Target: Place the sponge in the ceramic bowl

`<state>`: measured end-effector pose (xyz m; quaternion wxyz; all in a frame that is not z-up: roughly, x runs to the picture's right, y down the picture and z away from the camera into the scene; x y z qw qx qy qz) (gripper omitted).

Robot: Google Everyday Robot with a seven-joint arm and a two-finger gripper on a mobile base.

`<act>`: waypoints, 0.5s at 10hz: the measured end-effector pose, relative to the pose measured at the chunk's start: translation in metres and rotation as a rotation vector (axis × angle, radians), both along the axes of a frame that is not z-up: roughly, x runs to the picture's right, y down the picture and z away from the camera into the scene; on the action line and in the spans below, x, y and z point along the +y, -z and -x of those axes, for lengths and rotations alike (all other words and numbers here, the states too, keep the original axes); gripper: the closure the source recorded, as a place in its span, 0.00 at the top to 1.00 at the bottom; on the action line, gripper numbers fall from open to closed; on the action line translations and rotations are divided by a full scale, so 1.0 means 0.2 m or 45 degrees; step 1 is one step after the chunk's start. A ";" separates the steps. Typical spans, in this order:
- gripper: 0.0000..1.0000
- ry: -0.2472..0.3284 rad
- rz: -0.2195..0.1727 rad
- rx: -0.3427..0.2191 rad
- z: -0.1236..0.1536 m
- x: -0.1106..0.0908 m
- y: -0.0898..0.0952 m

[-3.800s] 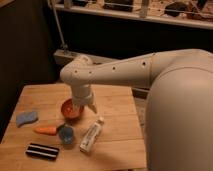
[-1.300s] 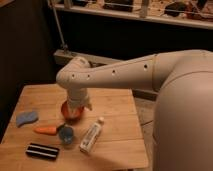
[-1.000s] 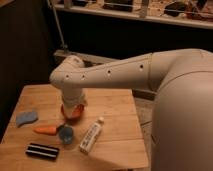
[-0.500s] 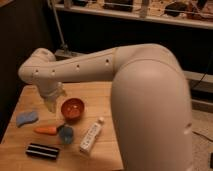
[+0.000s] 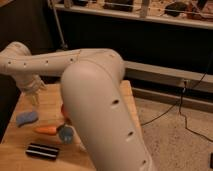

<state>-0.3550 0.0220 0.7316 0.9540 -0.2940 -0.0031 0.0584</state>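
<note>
- Sponge lies flat on the table, just camera-side of my gripper, long axis across the view.
- My jaws stand wide, holding nothing.
- Ceramic bowl sits apart, mostly behind my arm.

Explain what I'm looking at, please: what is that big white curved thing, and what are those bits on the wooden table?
The big white shape is a robot's single arm, seen very close by the one camera; where that camera sits I cannot tell. The arm bends away to the left and ends in a two-finger hand, which hangs open and empty above the left part of the wooden table. Just below the hand lies a small light-blue soft sponge. Nearer the camera are an orange carrot, a small round blue cup and a flat black rectangular object. A sliver of a reddish-orange glossy bowl peeks out beside the arm; the rest is hidden. The job is to put the sponge into that bowl, and it is not yet picked up.
</note>
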 end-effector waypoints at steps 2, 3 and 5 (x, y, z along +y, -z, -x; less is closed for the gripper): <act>0.65 0.085 0.005 -0.055 0.12 -0.06 -0.12; 0.65 0.159 0.005 -0.093 0.19 -0.08 -0.20; 0.65 0.260 0.028 -0.157 0.28 -0.05 -0.28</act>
